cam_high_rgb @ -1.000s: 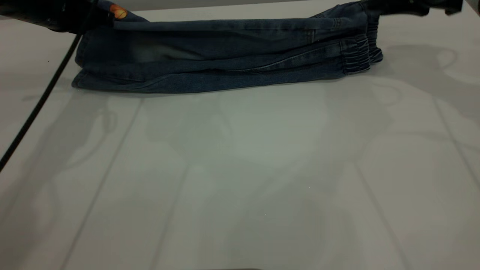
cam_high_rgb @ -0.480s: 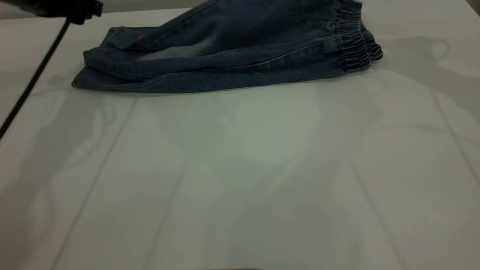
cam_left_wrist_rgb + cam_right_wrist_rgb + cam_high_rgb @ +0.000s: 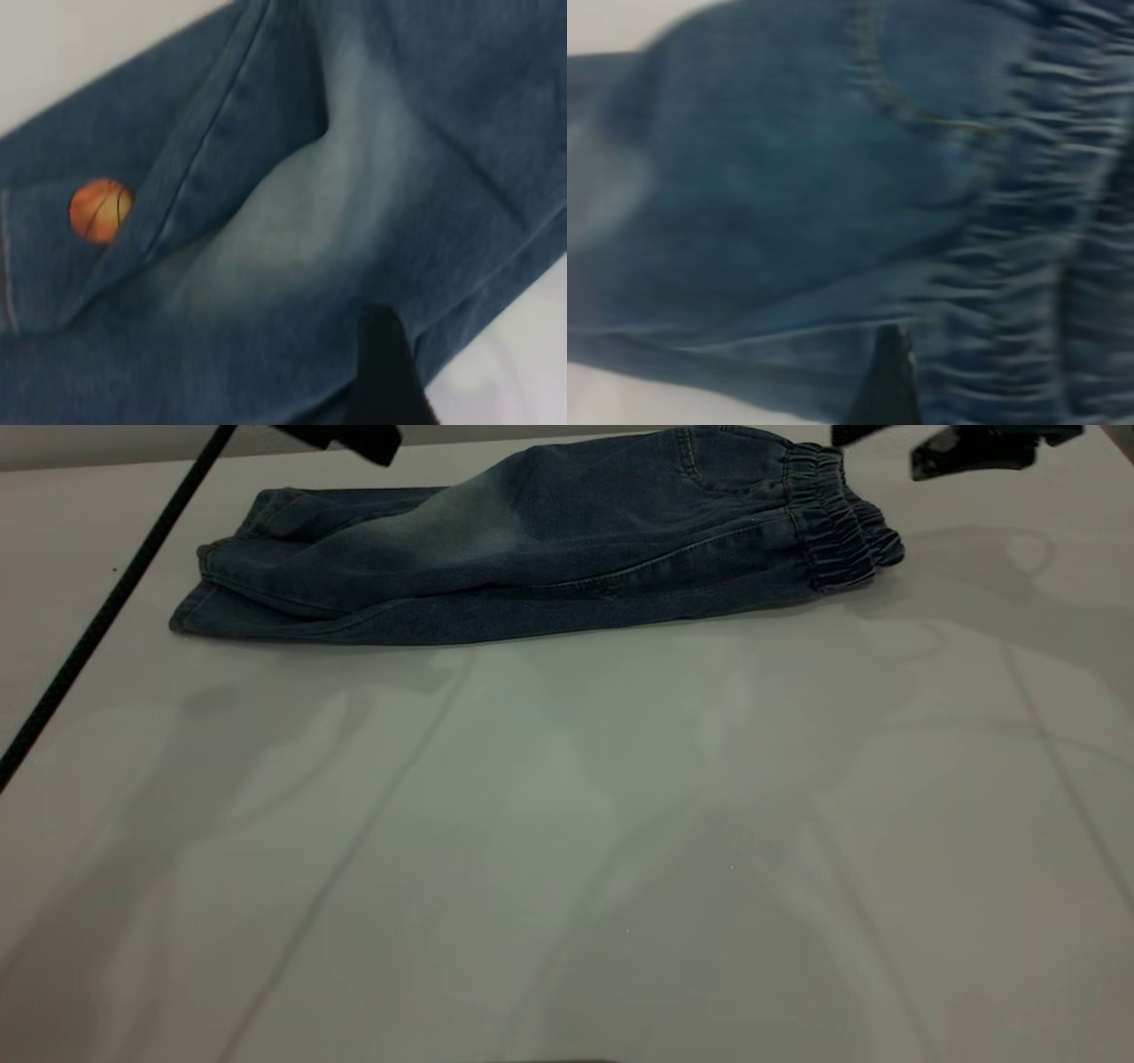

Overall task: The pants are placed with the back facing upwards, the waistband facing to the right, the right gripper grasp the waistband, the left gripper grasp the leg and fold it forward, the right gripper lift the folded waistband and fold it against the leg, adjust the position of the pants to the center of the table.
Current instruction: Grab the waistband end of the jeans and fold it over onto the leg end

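Observation:
The blue denim pants (image 3: 549, 558) lie folded lengthwise at the far side of the table (image 3: 567, 824). The elastic waistband (image 3: 837, 522) points right and the leg (image 3: 354, 549) points left. In the left wrist view an orange basketball print (image 3: 100, 210) shows on a turned-up flap near the hem. My left gripper (image 3: 354, 438) hovers above the leg end, open, and only one finger (image 3: 385, 372) shows over the denim. Up at the waistband end my right gripper (image 3: 970, 450) also hangs open and holds nothing. One of its fingers (image 3: 888, 381) shows beside the gathered waistband (image 3: 1045, 266).
A thick black cable (image 3: 106, 611) slants from the left gripper down across the table's left side. The near half of the table lies bare in front of the pants.
Both grippers have let go of the lifted upper half. It has dropped flat onto the lower half, and the left gripper has risen away from the cloth.

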Controlling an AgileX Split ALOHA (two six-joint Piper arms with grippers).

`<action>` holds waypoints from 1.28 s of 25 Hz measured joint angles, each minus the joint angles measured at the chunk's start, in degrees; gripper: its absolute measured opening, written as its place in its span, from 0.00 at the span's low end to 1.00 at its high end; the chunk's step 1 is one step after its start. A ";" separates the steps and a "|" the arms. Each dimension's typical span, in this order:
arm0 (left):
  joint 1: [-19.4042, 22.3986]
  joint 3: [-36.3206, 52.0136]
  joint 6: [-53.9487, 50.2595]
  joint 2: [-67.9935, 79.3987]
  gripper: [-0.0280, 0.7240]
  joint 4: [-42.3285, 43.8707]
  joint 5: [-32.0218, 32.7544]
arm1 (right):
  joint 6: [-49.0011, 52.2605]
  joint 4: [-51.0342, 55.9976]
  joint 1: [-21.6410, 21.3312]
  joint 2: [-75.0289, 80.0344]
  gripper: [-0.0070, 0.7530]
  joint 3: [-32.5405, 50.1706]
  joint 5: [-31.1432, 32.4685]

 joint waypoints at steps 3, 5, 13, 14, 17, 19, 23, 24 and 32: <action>-0.66 -2.16 0.00 2.58 0.64 0.00 -0.56 | -1.42 -0.34 -0.12 1.79 0.77 -0.64 -1.67; -1.20 -3.81 -0.55 4.70 0.64 0.00 -0.63 | -3.17 -0.34 -0.12 3.54 0.77 -1.84 -2.02; -2.46 -9.05 -3.39 12.11 0.64 0.00 -0.56 | -5.79 -0.32 -0.12 9.12 0.77 -7.32 -0.37; -2.68 -9.60 -3.51 12.98 0.64 0.00 -0.56 | -6.05 -0.32 -0.12 9.73 0.77 -7.81 -0.16; -2.93 -11.40 -3.69 15.38 0.64 -0.04 -0.49 | -6.98 0.14 -0.12 11.70 0.77 -8.74 1.11; -3.21 -12.40 -3.89 16.93 0.64 -0.04 -0.47 | -7.05 0.47 -0.12 12.69 0.77 -9.25 2.03; -4.04 -13.90 -4.00 19.67 0.64 -0.04 -0.46 | -7.43 1.06 -0.12 13.35 0.77 -9.69 2.86; -4.20 -14.05 -4.12 20.04 0.64 -0.04 -0.46 | -7.43 1.18 -0.12 13.54 0.77 -9.76 3.00; -4.56 -14.49 -4.24 20.56 0.64 -0.04 -0.59 | -6.33 1.27 0.29 14.27 0.44 -9.89 7.24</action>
